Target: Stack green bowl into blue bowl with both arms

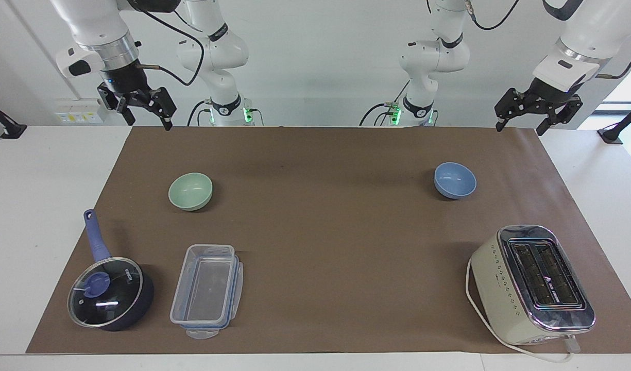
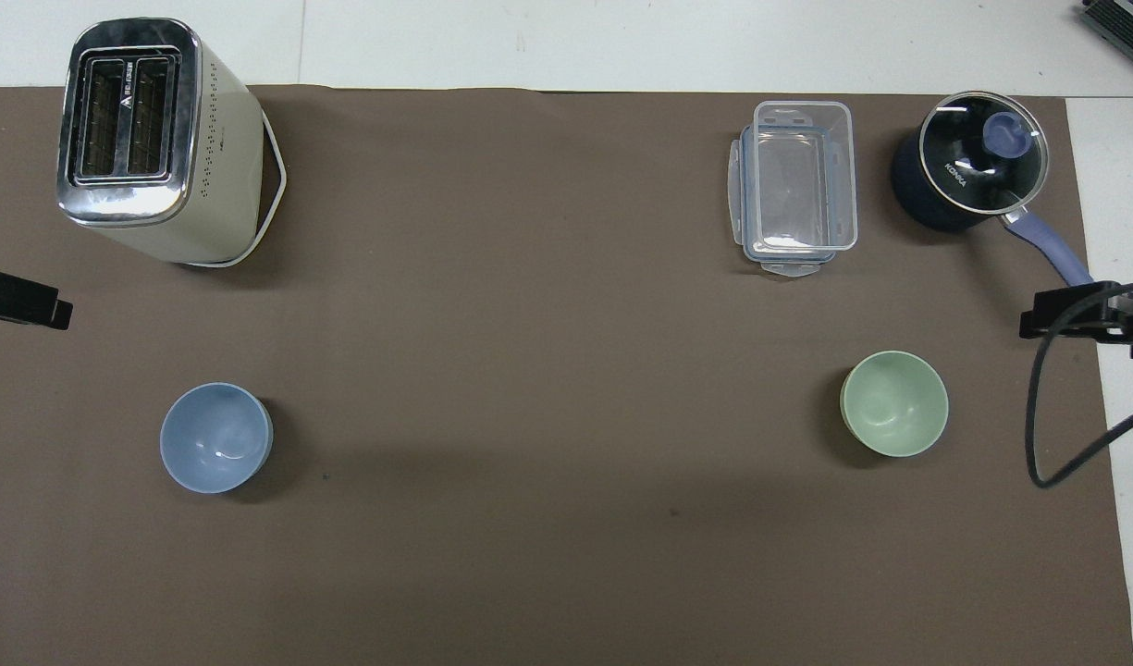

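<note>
A brown mat (image 1: 325, 242) covers the counter (image 1: 47, 206). The facing view alone shows both arms raised over the mat's robot-side corners: the left tool (image 1: 519, 125) and right tool (image 1: 148, 121) hang with fingers spread, holding nothing. Overhead, only what seem their tips show. The green bowl (image 1: 190, 191) sits toward the right arm's end, the blue bowl (image 1: 455, 180) well apart toward the left arm's.

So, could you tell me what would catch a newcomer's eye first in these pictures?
Probably the two small bowls sitting apart on the brown mat: the green bowl toward the right arm's end, the blue bowl toward the left arm's end. Next, the shiny toaster, farther from the robots than the blue bowl. The left gripper and right gripper hang open and empty over the mat's corners nearest the robots.
</note>
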You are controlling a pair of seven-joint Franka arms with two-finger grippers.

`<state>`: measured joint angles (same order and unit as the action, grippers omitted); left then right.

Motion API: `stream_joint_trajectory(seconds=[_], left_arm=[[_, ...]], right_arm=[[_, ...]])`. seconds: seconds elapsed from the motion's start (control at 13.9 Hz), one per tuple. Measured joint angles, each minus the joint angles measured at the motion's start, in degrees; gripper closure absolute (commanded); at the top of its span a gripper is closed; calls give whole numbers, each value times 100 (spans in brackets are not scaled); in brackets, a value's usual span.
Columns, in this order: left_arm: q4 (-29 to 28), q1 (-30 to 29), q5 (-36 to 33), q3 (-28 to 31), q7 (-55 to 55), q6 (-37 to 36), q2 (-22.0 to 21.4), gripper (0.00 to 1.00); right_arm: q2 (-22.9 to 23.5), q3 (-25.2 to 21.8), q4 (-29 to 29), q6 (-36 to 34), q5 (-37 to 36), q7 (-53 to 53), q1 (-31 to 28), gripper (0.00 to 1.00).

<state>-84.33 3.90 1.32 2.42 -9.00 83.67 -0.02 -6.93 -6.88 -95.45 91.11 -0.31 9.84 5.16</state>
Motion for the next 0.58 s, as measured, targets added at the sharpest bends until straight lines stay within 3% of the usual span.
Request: stream_joint_trajectory(seconds=[0.58], left_arm=[[-69,10,1,17,0,19,-40,0]], right_arm=[[0,0,0,0,0,0,0,0]])
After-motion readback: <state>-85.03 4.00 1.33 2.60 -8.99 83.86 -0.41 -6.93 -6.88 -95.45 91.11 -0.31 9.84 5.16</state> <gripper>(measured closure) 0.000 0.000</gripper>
